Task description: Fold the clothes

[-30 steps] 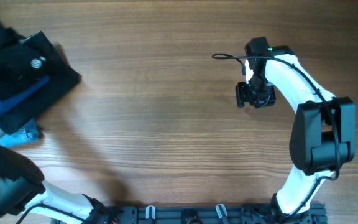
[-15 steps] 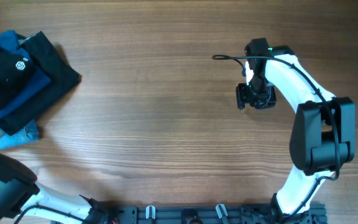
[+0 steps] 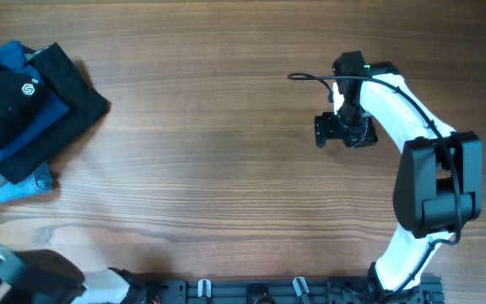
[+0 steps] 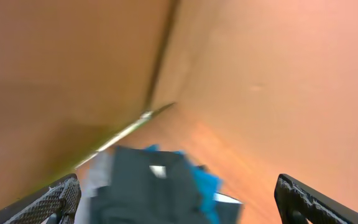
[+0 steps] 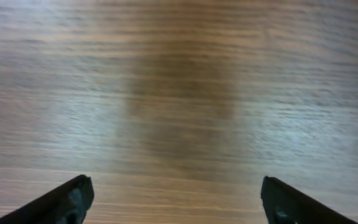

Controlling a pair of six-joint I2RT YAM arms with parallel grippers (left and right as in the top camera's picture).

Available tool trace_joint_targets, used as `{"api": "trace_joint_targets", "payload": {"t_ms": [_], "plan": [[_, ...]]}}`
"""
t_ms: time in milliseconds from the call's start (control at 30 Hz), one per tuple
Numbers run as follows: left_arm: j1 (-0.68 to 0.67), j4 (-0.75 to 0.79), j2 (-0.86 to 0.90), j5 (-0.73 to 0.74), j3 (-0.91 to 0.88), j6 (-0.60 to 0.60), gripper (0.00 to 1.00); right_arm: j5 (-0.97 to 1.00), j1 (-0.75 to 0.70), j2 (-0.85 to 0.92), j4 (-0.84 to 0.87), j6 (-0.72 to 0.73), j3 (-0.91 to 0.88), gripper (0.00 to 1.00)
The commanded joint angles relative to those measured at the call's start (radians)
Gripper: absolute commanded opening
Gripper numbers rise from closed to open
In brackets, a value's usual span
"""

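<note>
**Black logo garment on the stack, away from both pairs of fingers**

Wood-grain table [image 3: 226,186] is shown from overhead and from each wrist. The black garment [image 3: 2,97], recognised by its small white hexagon-like logo [image 3: 29,87], is seen as a compact bundle on top of a stack of cloth. The stack lies at the table's edge, far across the table from the right fingers [image 5: 73,199]. Directly beneath the garment a blue garment [image 3: 45,118] is visible. A plain black cloth [image 3: 78,93] is spread under that, and a pale blue-grey cloth [image 3: 24,181] protrudes from the bottom of the stack.

The left fingers [image 4: 58,199] are held apart. In the heavily blurred left wrist view the stack is framed between the two tips and ahead of them, touched by neither. It is rendered as a dark mass bearing a white fleck, with blue showing toward one tip and grey toward the other. How far the stack lies from these fingers cannot be told from the blur.

The right fingers are likewise held apart. Wood grain fills the space between and ahead of them, with a faint darker patch on the table surface ahead. In the overhead view the white right arm [image 3: 395,97] is seen bent over the table, with the black wrist assembly at its end.
</note>
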Motion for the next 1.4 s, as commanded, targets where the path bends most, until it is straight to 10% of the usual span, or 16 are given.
{"api": "trace_joint_targets", "payload": {"t_ms": [0,400,867,1367], "plan": [[-0.156,-0.050,0.010,0.010,0.005,-0.019,1.00,-0.143,-0.002,-0.021,0.038,0.001,-0.002,1.00],[-0.746,-0.372,0.174,0.010,0.005,-0.019,1.00,-0.355,-0.017,-0.021,-0.001,0.003,0.121,1.00],[-0.885,-0.880,0.250,-0.118,-0.093,-0.069,1.00,-0.320,-0.109,-0.141,-0.304,-0.018,0.246,0.93],[-0.910,-0.226,-0.707,-0.132,-0.987,-0.078,1.00,0.030,-0.102,-0.921,0.228,0.086,-0.309,1.00]]}}
